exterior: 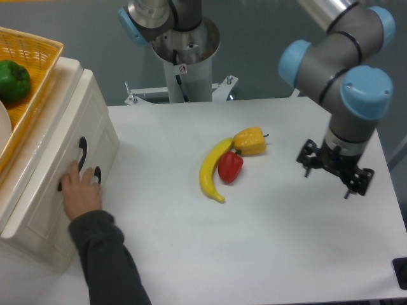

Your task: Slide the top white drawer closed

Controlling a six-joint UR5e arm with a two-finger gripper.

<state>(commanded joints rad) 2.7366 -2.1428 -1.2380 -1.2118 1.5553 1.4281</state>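
The cream-white cabinet (63, 95) stands at the left edge of the table. The top white drawer (95, 117) shows its front panel with a curved black handle (81, 151). The panel looks about flush with the cabinet front. A second black handle (96, 175) sits lower on the front. A person's hand (81, 194) in a dark sleeve lies against the front, next to both handles. My gripper (336, 168) hangs over the table far to the right, well apart from the cabinet. The wrist above leaves its fingers in view.
A yellow basket (38, 70) with a green pepper (13, 81) sits on top of the cabinet. A banana (211, 170), a red pepper (230, 166) and a yellow pepper (250, 141) lie together mid-table. The arm's base (184, 57) stands at the back.
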